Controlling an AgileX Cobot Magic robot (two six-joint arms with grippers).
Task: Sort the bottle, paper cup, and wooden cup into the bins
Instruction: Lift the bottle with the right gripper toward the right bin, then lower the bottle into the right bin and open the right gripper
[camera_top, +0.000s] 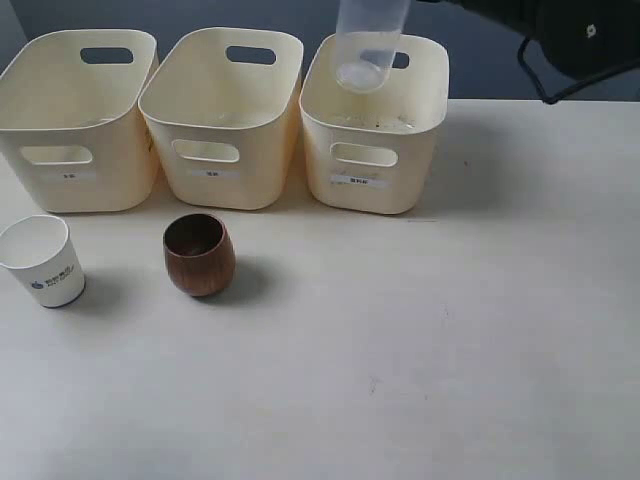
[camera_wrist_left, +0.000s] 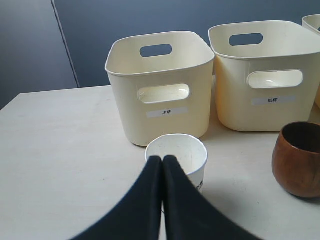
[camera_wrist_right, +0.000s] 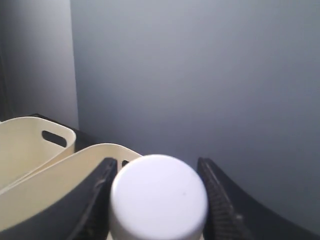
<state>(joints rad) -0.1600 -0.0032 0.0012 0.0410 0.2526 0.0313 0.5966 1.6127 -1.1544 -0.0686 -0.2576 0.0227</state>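
Observation:
The clear bottle (camera_top: 370, 45) hangs bottom-down over the right-hand bin (camera_top: 372, 150), its lower end just inside the rim. My right gripper (camera_wrist_right: 156, 163) is shut on it, and the white cap (camera_wrist_right: 159, 197) fills the space between the dark fingers (camera_wrist_right: 97, 195). The white paper cup (camera_top: 44, 262) with blue print stands in front of the left bin (camera_top: 75, 130). The brown wooden cup (camera_top: 199, 254) stands in front of the middle bin (camera_top: 220, 120). My left gripper (camera_wrist_left: 162, 159) is shut and empty, well back from the paper cup (camera_wrist_left: 177, 152).
The three cream bins stand side by side along the table's back edge. The right arm's dark body (camera_top: 565, 30) reaches in from the upper right. A grey wall rises behind the bins. Bare tabletop (camera_top: 450, 350) stretches to the front and right.

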